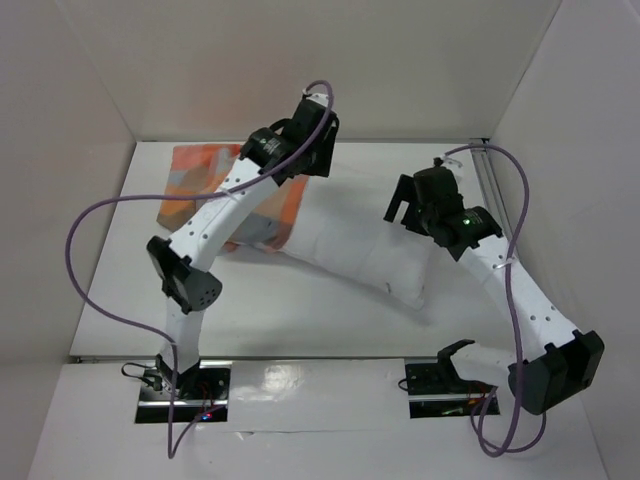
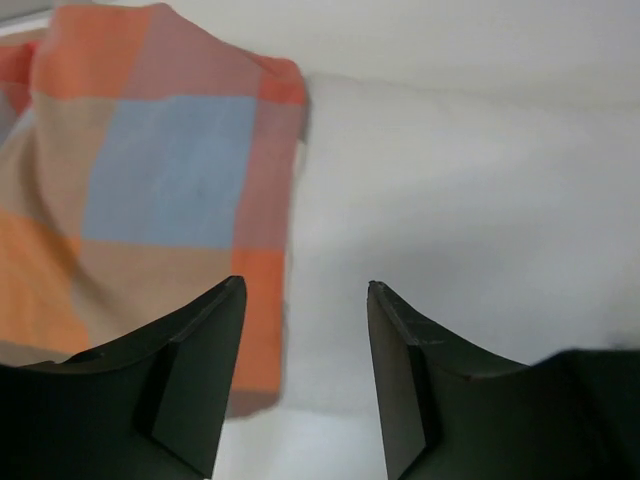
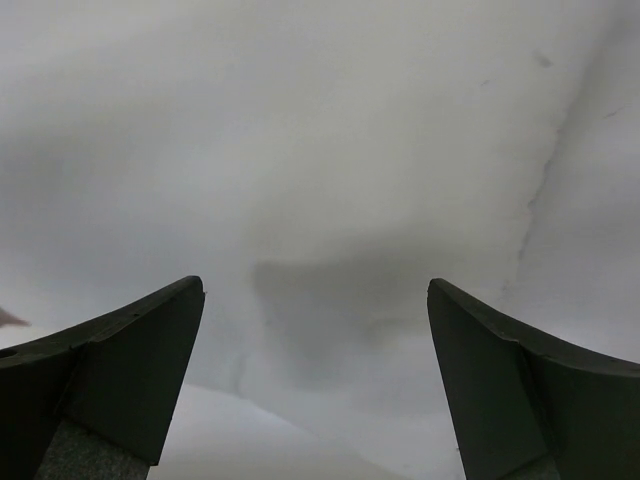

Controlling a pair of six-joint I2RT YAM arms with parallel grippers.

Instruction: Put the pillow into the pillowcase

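The white pillow [image 1: 365, 250] lies across the middle of the table, its left end inside the checked pillowcase [image 1: 200, 175] at the back left. In the left wrist view the pillowcase [image 2: 150, 190] has its open edge lying over the pillow [image 2: 460, 200]. My left gripper [image 2: 305, 290] is open and empty, well above that edge; in the top view it is at the pillowcase mouth [image 1: 318, 150]. My right gripper [image 3: 315, 290] is open and empty, close above the pillow [image 3: 320, 150] near its right end [image 1: 400, 208].
White walls close the table at the back and both sides [image 1: 80, 100]. The table's near edge [image 1: 300, 358] runs just in front of the arm bases. A purple cable [image 1: 100, 260] loops out to the left of the left arm.
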